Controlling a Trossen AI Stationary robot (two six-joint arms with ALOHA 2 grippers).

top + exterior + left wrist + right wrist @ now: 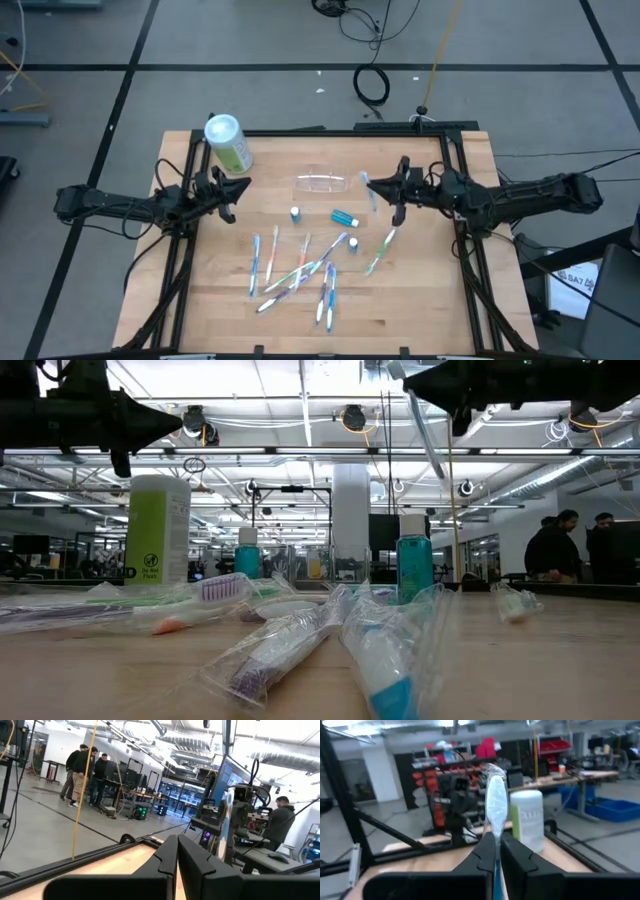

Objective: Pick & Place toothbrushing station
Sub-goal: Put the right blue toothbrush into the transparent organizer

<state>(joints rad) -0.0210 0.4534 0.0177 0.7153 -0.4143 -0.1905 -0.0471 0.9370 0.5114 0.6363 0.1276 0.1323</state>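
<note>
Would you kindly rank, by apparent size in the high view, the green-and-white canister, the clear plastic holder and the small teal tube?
1. Green-and-white cylindrical canister, largest.
2. Clear, colourless plastic holder, nearly as long but slimmer, so this ranking is close.
3. Small teal tube, clearly smallest.

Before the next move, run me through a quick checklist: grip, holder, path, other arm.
1. Right gripper shut on wrapped toothbrush: ok, it stands up from between the fingers.
2. Toothbrushing station free to receive: ok, the clear holder lies on the table, nothing touching it.
3. Right gripper lined up over the station: not ok, it sits beside it in the high view.
4. Left gripper out of the way: ok, shut, empty, near the green canister.
5. Which slot faces up: cannot tell.
</note>
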